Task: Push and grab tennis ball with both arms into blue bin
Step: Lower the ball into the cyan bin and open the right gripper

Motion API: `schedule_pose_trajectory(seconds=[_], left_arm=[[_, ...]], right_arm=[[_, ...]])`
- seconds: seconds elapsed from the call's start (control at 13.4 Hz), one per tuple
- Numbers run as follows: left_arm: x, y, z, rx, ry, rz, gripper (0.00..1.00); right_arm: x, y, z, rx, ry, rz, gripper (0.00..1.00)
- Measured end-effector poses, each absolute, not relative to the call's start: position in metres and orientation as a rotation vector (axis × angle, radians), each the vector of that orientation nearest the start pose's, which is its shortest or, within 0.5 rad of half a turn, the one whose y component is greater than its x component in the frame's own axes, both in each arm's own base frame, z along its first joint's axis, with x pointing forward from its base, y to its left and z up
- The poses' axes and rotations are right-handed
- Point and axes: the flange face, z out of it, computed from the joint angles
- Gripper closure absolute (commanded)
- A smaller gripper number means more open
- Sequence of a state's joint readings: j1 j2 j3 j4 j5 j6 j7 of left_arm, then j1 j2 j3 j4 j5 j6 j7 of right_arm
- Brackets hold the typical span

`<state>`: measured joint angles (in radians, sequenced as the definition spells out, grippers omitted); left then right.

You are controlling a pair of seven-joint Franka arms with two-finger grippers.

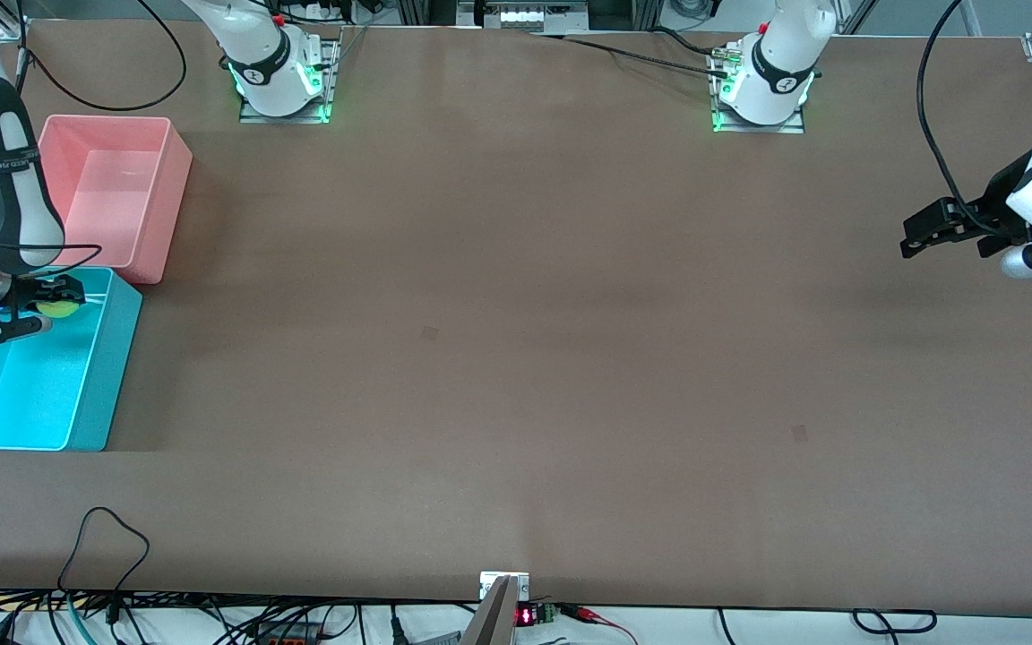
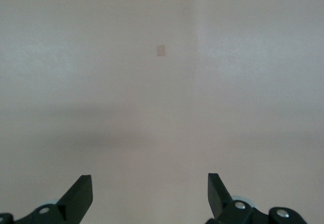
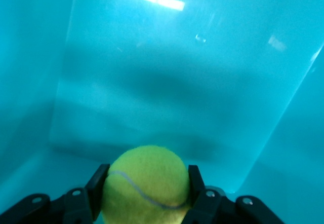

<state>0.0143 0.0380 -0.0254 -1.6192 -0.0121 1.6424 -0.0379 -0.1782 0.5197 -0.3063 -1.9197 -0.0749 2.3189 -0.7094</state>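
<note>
Clamped between the jaws of the right gripper (image 3: 147,193), the tennis ball (image 3: 147,186) is held directly over the blue bin (image 1: 108,376), so release straight down is judged enough. The held ball and turquoise bin interior are shown by the right wrist view; the waiting left gripper (image 1: 919,235), spread apart over bare table (image 1: 516,358), appears from the front.

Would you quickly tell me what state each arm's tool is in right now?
Left tool: open, holding nothing, over bare table.
Right tool: closed on the fuzzy yellow-green tennis ball, over the rectangular cyan-blue plastic bin.
</note>
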Motion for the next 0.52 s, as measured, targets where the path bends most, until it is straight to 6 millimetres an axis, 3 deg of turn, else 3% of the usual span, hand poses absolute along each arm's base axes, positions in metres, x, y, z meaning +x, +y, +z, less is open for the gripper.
schedule_pose_trajectory(seconds=[0.22, 0.45, 0.52], left_arm=[[0.57, -0.009, 0.588, -3.154, -0.039, 0.02, 0.0], [0.57, -0.009, 0.588, -3.154, -0.039, 0.02, 0.0], [0.57, -0.009, 0.588, -3.154, -0.039, 0.02, 0.0]], right_arm=[[0.547, -0.285, 0.21, -3.202, -0.501, 0.331, 0.37], [0.548, -0.285, 0.201, -3.207, -0.509, 0.327, 0.05], [0.548, -0.285, 0.199, -3.209, -0.511, 0.324, 0.0]])
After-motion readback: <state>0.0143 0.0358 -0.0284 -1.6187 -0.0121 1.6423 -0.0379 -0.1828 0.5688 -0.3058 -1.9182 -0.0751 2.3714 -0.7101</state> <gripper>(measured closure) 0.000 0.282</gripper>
